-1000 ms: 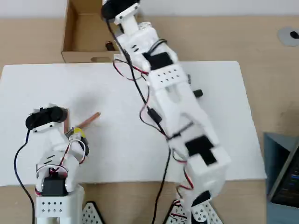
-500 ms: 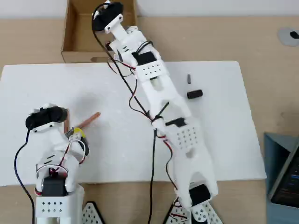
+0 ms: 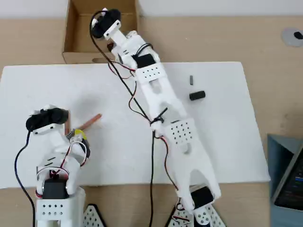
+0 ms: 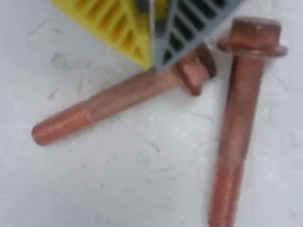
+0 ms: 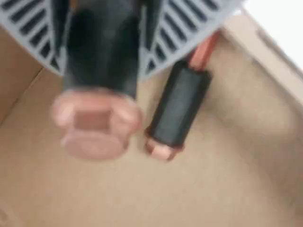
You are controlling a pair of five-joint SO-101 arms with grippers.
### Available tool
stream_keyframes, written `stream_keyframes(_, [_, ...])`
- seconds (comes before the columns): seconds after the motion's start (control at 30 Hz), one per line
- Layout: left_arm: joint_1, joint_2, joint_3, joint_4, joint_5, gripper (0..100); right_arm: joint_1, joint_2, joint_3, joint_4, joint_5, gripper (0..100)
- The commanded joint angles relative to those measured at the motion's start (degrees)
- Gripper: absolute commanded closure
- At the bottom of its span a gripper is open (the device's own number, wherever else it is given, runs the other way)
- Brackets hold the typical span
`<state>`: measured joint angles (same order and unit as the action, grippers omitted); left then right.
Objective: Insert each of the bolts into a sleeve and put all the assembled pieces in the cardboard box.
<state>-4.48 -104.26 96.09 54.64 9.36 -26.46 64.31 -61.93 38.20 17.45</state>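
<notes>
My right gripper point(image 5: 102, 66) is shut on an assembled piece point(image 5: 97, 101), a black sleeve with a copper bolt head at its end, held above the floor of the cardboard box point(image 3: 75, 57). A second assembled piece point(image 5: 177, 113) lies on the box floor point(image 5: 213, 179). In the high view the right arm point(image 3: 156, 90) stretches across the white mat to the box. My left gripper point(image 4: 154, 61) is shut, its yellow and grey fingertips touching the head of a copper bolt point(image 4: 118, 104) lying on the mat. Another bolt point(image 4: 239, 123) lies beside it.
A loose black sleeve point(image 3: 197, 95) and a small dark part point(image 3: 191, 80) lie on the white mat point(image 3: 227, 142), right of the right arm. The left arm point(image 3: 54, 156) stands at the mat's near left corner. A dark device point(image 3: 289, 179) sits at the right edge.
The right arm has swung left, carrying its assembled piece farther over the cardboard box. The left arm and the bolts beside it have stayed where they were.
</notes>
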Motion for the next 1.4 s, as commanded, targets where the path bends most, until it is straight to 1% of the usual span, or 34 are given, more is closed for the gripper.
stream_keyframes(0.0, [-0.44, -0.48, 0.26, -0.35, 0.0, 100, 1.1, -0.92, -5.67, 0.88, 0.53, 85.5])
stream_keyframes(0.3, [-0.44, -0.48, 0.26, -0.35, 0.0, 100, 1.1, -1.1, -5.93, 0.88, 0.53, 85.3])
stream_keyframes(0.47, [-0.44, -0.48, 0.26, -0.35, 0.0, 100, 1.1, -1.19, -8.48, 1.14, 0.44, 85.3])
stream_keyframes(0.83, [-0.44, -0.48, 0.26, -0.35, 0.0, 100, 1.1, -1.36, -22.9, 16.62, 0.09, 85.3])
stream_keyframes(1.07, [-0.44, -0.48, 0.18, -0.35, 0.0, 100, 1.1, -1.45, -33.8, 28.57, 0.09, 85.3])
stream_keyframes(1.37, [-0.53, -0.48, 0.18, -0.35, 0.0, 100, 1.71, -9.89, -33.63, 40.88, 0.09, 85.3])
